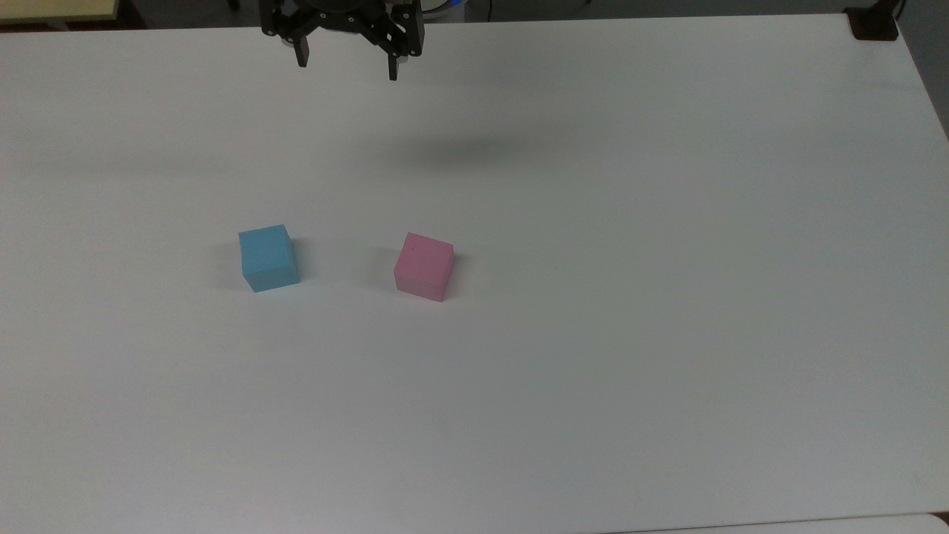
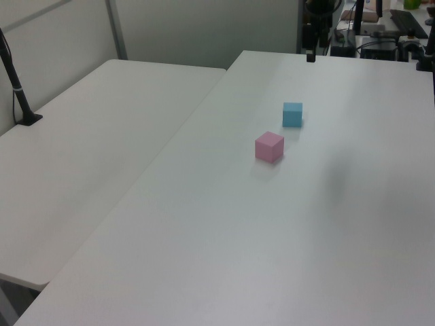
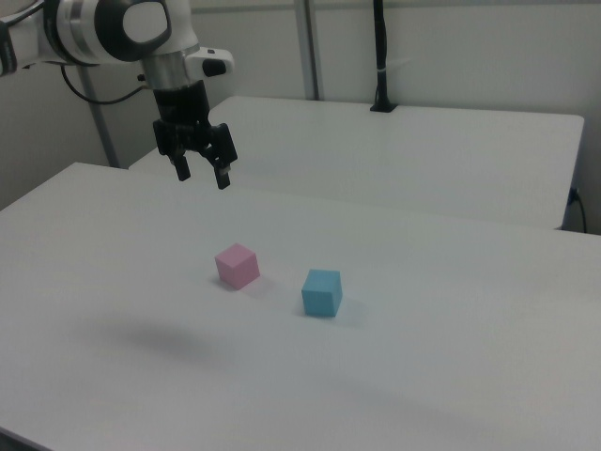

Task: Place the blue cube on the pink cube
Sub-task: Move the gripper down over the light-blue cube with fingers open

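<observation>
Black two-finger gripper (image 1: 347, 68) hangs spread and empty, far from both. Your small matte light-blue cube (image 1: 268, 257) sits near the pastel-pink cube (image 1: 423, 265), on the top view's left; reach first.

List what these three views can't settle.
- Gripper: in the top view the frame's upper edge cuts off the arm above the fingers.
- Blue cube and pink cube: undersides hidden against the table.
- Left view: the upper edge crops the arm.
</observation>
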Tool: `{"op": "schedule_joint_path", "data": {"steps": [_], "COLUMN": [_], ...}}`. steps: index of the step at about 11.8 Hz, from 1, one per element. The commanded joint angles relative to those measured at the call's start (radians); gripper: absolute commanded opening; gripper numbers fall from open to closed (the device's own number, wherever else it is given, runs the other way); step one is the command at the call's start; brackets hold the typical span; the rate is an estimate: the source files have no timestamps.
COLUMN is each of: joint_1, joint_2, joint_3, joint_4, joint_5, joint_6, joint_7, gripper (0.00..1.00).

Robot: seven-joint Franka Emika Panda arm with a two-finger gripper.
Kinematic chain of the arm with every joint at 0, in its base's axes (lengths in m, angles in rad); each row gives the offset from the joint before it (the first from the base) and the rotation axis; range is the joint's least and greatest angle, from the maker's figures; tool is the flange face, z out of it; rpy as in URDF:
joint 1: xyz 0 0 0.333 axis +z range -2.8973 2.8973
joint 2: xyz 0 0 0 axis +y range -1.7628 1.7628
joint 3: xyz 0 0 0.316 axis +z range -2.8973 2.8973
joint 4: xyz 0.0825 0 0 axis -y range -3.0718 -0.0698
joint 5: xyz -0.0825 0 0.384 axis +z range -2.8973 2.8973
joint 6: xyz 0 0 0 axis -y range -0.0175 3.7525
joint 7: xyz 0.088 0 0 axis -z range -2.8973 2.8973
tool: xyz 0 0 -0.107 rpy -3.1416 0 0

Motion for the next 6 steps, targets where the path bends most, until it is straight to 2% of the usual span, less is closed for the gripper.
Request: {"op": "schedule_joint_path", "data": {"steps": [1,6], "joint_1": [-0.021,-0.019], "joint_2": [-0.017,-0.014], "joint_3": [-0.005,-0.005], "joint_4": [-0.012,-0.012], "joint_5": [0.014,0.020], "joint_6": [0.002,0.003], "joint_7": [-0.001,-0.007], "gripper": [1.00,1.00]}}
